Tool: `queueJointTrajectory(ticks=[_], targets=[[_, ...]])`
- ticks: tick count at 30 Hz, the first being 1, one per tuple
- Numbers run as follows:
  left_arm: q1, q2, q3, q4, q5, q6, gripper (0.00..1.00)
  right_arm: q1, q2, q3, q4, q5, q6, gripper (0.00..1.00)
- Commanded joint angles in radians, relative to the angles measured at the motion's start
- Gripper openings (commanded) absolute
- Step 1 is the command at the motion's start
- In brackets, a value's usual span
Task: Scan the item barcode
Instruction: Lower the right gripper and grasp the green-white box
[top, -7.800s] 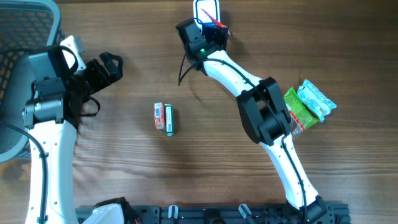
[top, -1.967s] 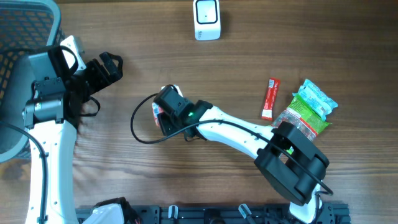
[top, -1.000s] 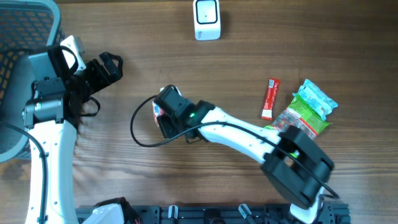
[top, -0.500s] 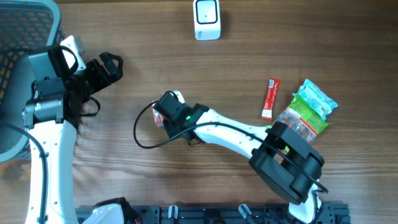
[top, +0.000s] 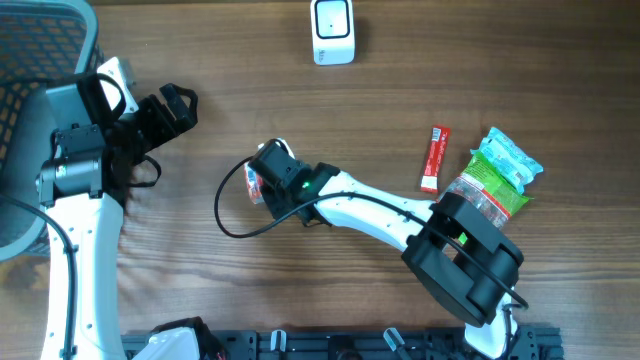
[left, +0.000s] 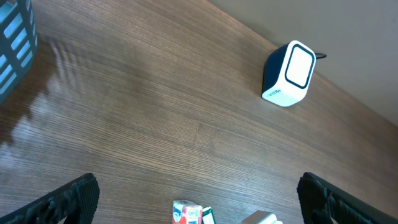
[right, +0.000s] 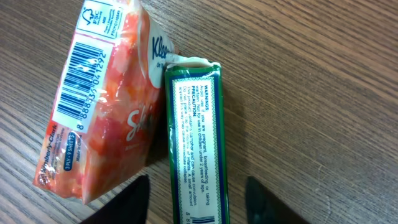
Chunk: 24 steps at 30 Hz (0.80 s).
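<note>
An orange tissue pack with its barcode facing up lies on the wood table against a slim green box. My right gripper hangs low over them, open, with one finger on each side of the green box and a gap on both sides. In the overhead view the right gripper covers most of both items, and only an edge of the tissue pack shows. The white barcode scanner stands at the far edge. My left gripper is wide open at the left, holding nothing.
A red stick pack and one green and one light blue bag lie to the right. A grey mesh basket is at the far left. The left wrist view shows the scanner and the two packs at its bottom edge.
My right gripper has moved a long way across and down over the two packs. The left arm has not moved.
</note>
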<state>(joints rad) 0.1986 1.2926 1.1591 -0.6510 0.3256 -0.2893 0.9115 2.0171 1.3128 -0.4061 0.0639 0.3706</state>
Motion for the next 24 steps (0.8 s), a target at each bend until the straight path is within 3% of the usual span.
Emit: queueJointTrajectory(ticks=[1, 11, 14, 24], targets=[[0.005, 0.003, 0.014, 0.003, -0.005, 0.017, 1.0, -0.002, 0.006, -0.003, -0.001, -0.012, -0.013, 0.45], [0.005, 0.003, 0.014, 0.003, -0.005, 0.017, 1.0, -0.002, 0.05, -0.003, 0.022, -0.009, -0.058, 0.45], [0.005, 0.003, 0.014, 0.003, -0.005, 0.017, 1.0, -0.002, 0.045, -0.002, 0.029, 0.021, -0.089, 0.34], [0.005, 0.003, 0.014, 0.003, -0.005, 0.017, 1.0, -0.034, -0.03, -0.002, -0.107, 0.261, 0.042, 0.3]])
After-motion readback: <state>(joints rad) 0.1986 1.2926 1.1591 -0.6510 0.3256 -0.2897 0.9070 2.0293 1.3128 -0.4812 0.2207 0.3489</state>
